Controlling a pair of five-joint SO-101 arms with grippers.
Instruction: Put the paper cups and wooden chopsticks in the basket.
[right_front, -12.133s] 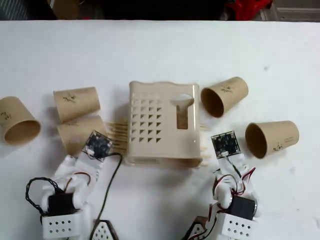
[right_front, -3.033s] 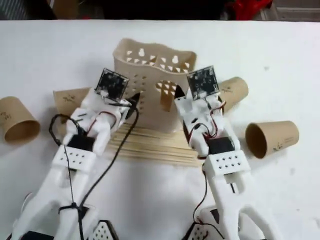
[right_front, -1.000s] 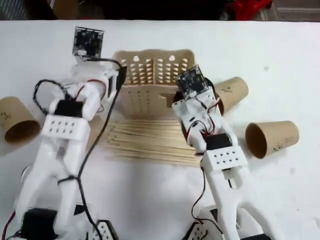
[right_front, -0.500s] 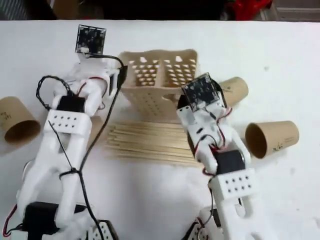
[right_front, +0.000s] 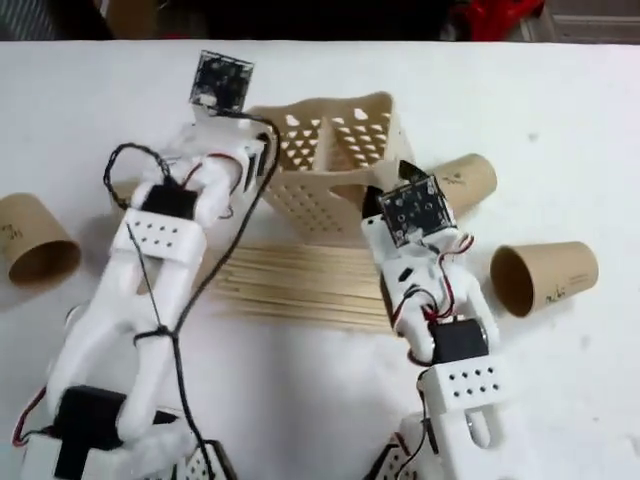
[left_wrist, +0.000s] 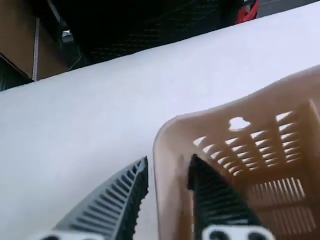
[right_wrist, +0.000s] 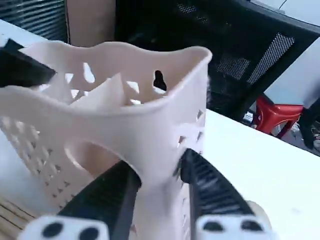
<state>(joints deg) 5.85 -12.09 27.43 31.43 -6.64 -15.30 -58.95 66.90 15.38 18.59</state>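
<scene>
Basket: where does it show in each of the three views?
High view: basket mid-table, just beyond the chopsticks.
Left wrist view: its rim corner clamped by the left gripper.
Right wrist view: its wall clamped by the right gripper.
Shared landmark: the wavy rim.

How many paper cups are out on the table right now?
3. One paper cup lies at the far left, another just right of the basket, and a third farther right. Others may be hidden under the left arm.
</scene>
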